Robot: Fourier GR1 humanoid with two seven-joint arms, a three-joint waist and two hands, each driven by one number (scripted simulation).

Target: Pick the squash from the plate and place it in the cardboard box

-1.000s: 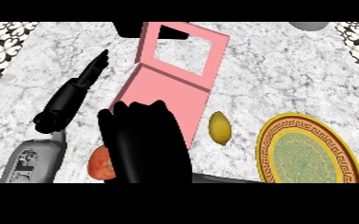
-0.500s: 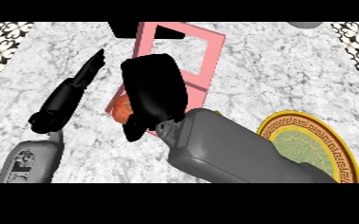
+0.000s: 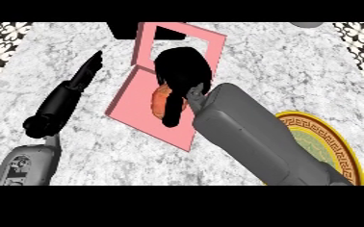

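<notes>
Squash [image 3: 161, 105] is showing as an orange lump under the right hand [image 3: 183, 72], whose dark fingers are curling down around it, so the hand is grasping the squash. Both are hanging over the pink box [image 3: 142, 110], which is lying open on the marble table [image 3: 284, 62], its lid standing up toward the far edge. The task calls the box cardboard, but it is looking plain pink. Whether the squash is already touching the box floor or is being held just above it, I cannot tell, because the hand is hiding most of it.

The plate [image 3: 323, 139], gold-rimmed with a green centre, is sitting at the right side, partly covered by the grey right forearm, and no squash is visible on the part that shows. So the pickup seems done and the carry across seems done too. What is left, by my reading, is lowering the squash, opening the fingers and drawing the hand clear of the box.

The left hand [image 3: 89, 67] is resting at the left of the table, well apart from the box, fingers straight and holding nothing.
</notes>
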